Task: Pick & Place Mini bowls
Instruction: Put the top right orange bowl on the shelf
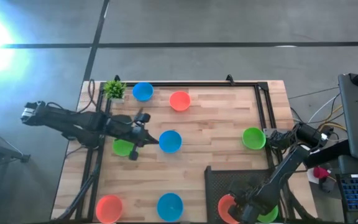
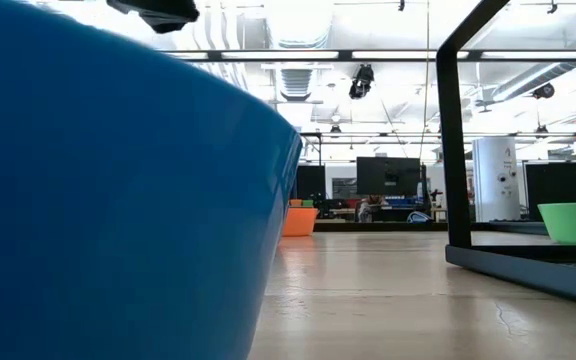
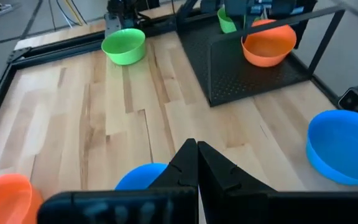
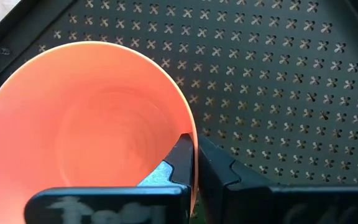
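Right gripper jaws pinched on orange bowl rim, over black perforated tray. Left gripper jaws closed, apparently empty, above centre blue bowl.

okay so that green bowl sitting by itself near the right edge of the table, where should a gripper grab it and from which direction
Take the green bowl by its rim, coming straight down with one finger inside and one outside the wall. It sits upright and open on the table, and its low, sloping sides probably give a sideways grip little to hold.
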Robot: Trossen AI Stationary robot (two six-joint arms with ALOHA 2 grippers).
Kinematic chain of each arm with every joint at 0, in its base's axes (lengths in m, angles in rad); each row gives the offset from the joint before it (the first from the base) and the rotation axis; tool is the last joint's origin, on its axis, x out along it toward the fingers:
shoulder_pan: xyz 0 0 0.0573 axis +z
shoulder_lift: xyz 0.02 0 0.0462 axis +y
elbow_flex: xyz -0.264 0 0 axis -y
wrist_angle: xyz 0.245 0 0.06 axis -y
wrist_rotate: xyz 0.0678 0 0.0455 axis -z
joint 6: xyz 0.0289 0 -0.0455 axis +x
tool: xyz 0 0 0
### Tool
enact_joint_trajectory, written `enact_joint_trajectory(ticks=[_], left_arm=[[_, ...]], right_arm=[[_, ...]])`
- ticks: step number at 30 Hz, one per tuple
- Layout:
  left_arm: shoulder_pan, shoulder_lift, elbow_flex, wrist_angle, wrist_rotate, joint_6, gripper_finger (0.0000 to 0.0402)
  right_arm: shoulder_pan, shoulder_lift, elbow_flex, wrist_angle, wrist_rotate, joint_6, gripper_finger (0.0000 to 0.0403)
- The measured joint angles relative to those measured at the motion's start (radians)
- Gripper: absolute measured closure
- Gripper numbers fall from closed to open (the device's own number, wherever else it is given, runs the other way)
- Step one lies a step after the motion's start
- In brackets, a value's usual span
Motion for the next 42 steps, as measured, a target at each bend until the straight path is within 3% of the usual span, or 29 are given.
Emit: enact_joint_trajectory(ticks=[16, 35, 42], left_arm=[[-0.002, 0.181, 0.19, -0.021, 0.067, 0.069, 0.0402], [-0.003, 0.189, 0.224, -0.021, 0.099, 0.072, 0.0402], [-0.003, 0.189, 0.225, -0.022, 0.1, 0.076, 0.0402]], right_arm=[[0.0, 0.0, 0.0, 0.009, -0.001, 0.002, 0.0394], [0.0, 0.0, 0.0, 0.009, -0.002, 0.002, 0.0393], [0.0, 0.003, -0.001, 0.007, -0.004, 0.0, 0.036]])
